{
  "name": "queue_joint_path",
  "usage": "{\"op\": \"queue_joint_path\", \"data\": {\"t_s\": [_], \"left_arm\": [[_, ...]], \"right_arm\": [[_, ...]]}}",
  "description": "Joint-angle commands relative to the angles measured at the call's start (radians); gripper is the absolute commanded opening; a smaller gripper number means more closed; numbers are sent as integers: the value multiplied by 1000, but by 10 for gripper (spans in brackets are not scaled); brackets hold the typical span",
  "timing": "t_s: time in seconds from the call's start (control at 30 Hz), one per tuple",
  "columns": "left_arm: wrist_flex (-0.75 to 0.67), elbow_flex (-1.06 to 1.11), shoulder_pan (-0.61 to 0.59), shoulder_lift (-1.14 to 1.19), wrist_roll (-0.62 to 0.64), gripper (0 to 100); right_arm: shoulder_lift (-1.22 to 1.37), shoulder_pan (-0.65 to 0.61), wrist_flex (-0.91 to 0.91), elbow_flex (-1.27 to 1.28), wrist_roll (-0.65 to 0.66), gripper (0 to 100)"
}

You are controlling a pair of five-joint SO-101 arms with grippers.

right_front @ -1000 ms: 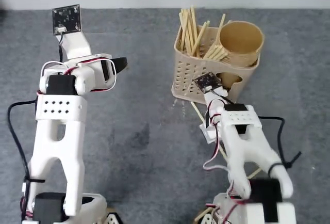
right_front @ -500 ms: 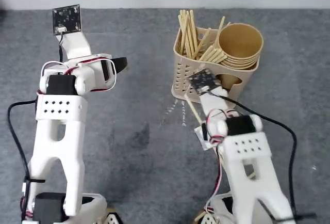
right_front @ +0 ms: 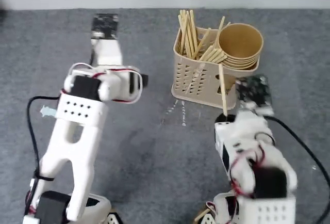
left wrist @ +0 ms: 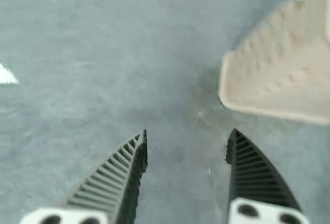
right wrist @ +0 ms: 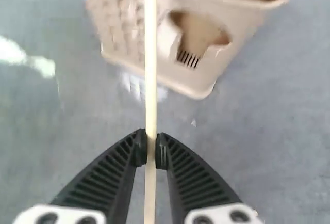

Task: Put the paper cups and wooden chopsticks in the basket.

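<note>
1. One wooden chopstick point(right wrist: 150, 53) is pinched between the closed jaws of the right gripper point(right wrist: 149, 146) and rises in front of the basket point(right_front: 198, 79).
2. Stacked paper cups point(right_front: 241, 43) and more chopsticks point(right_front: 188, 28) sit in the basket.
3. The left gripper point(left wrist: 188, 141) hangs empty, jaws spread wide, over the grey table point(right_front: 144, 146) near a basket corner.
</note>
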Motion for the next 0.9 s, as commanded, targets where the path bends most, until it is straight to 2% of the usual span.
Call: {"op": "queue_joint_path", "data": {"t_s": [0.0,0.37,0.6,0.87], "left_arm": [[37,-5,72,-37,-74,230],[32,50,328,-37,-74,231],[-97,139,514,-35,-72,231],[-233,225,655,-17,-72,232]], "right_arm": [[-137,5,-19,-21,-74,8],[-481,4,-249,-21,-285,8],[-559,4,-315,-78,-331,8],[-561,5,-503,-110,-359,8]]}}
